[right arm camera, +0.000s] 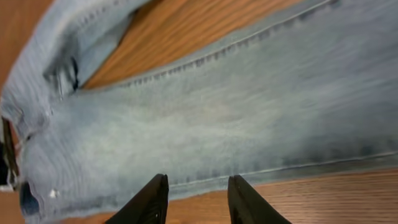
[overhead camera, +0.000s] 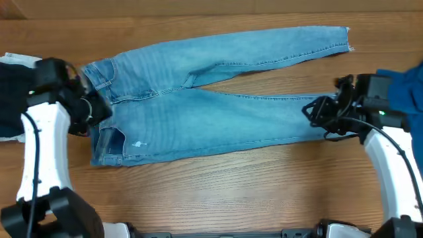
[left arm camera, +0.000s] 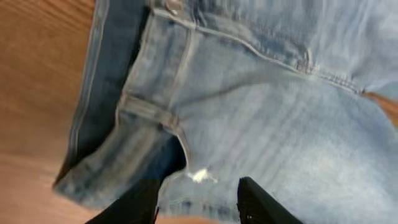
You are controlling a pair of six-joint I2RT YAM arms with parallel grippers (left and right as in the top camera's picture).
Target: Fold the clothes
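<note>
Light-blue jeans lie flat on the wooden table, waist to the left, the two legs spreading to the right. My left gripper hovers over the waistband; in the left wrist view it is open, with the denim and a small white fleck between its dark fingers. My right gripper is over the end of the near leg. In the right wrist view it stands open above that leg's lower edge, with nothing gripped.
A brighter blue denim piece lies at the right edge behind the right arm. A dark navy piece on something white sits at the left edge. The far leg's frayed hem reaches the back right.
</note>
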